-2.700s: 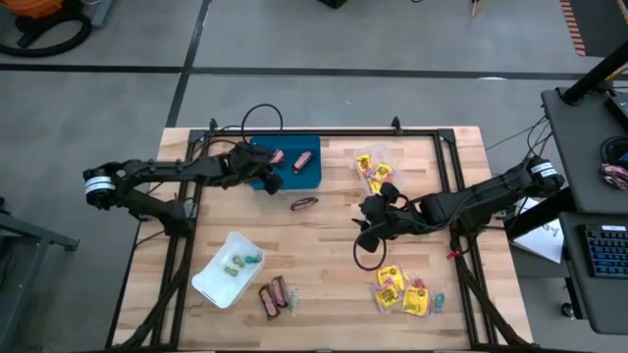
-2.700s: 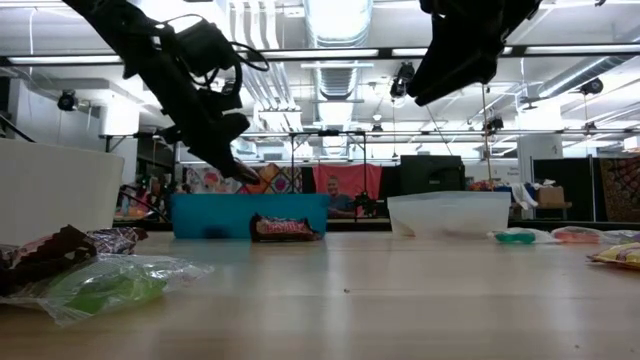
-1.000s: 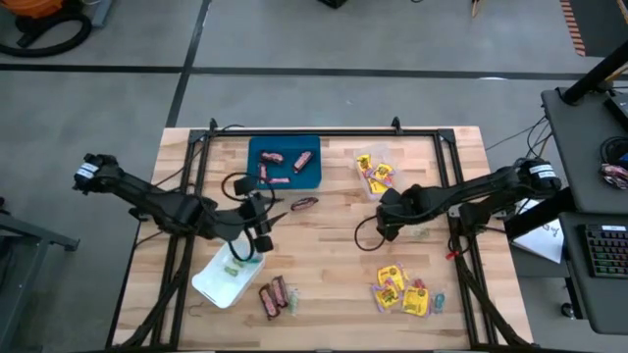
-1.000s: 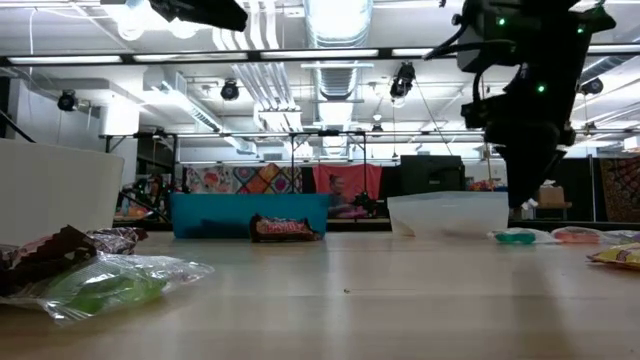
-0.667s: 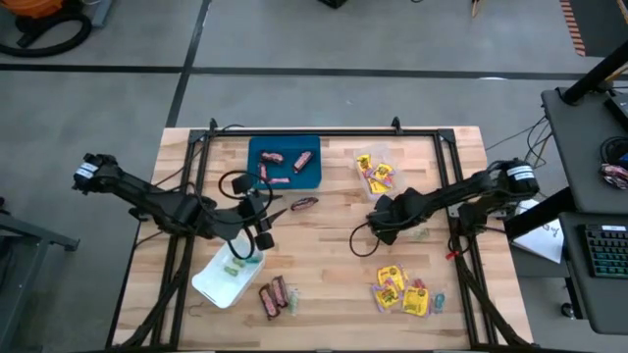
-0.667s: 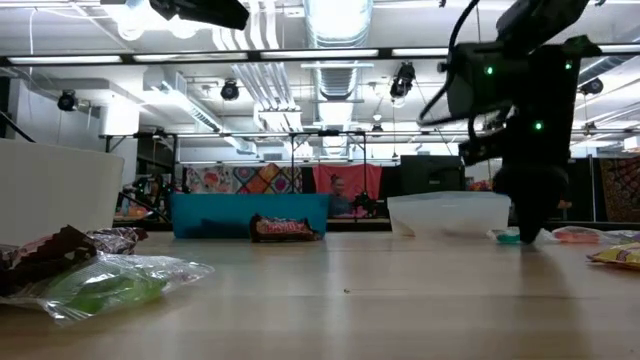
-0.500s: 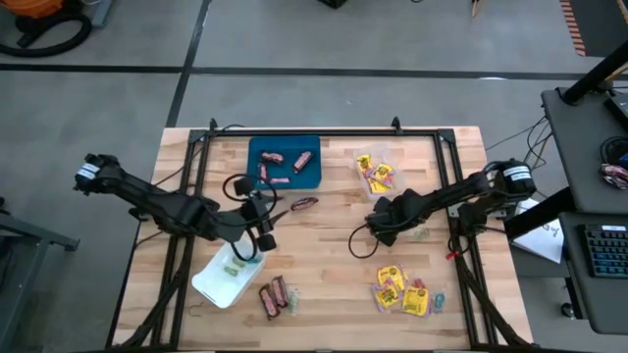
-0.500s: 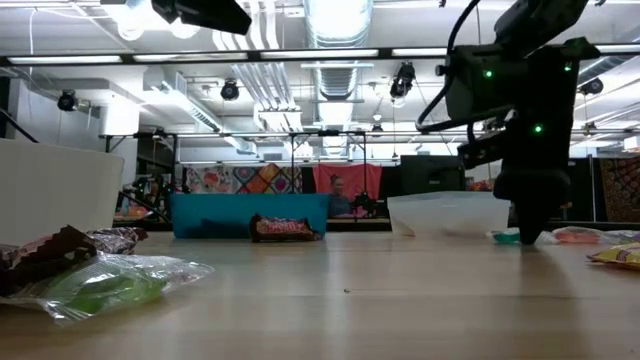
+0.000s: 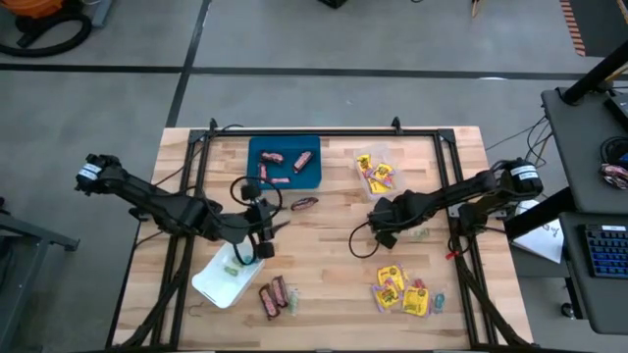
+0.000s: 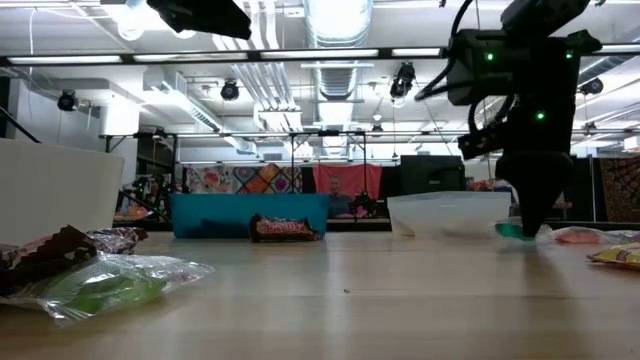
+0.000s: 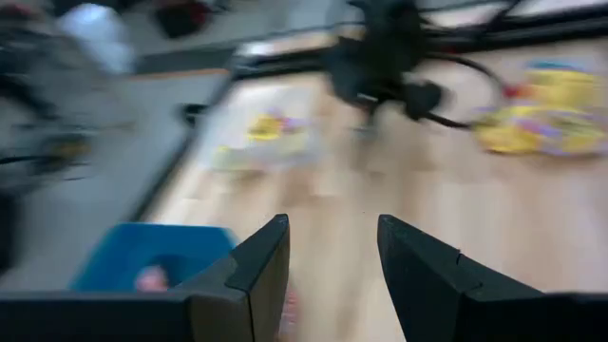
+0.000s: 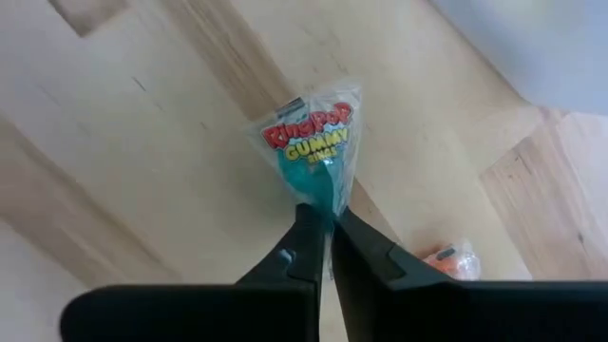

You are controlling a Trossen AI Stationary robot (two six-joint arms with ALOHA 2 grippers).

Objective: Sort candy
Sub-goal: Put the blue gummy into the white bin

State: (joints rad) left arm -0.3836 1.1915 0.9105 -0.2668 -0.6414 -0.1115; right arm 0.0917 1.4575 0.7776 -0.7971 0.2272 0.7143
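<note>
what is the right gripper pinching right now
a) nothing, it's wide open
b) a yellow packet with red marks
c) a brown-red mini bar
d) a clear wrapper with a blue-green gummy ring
d, the right wrist view shows the right gripper closed on the tail of the blue-green gummy ring packet, which lies on the wooden table.

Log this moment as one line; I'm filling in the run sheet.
task: sort candy | right gripper: shut on blue gummy sweet at table | left gripper: open, empty, above white tray
</note>
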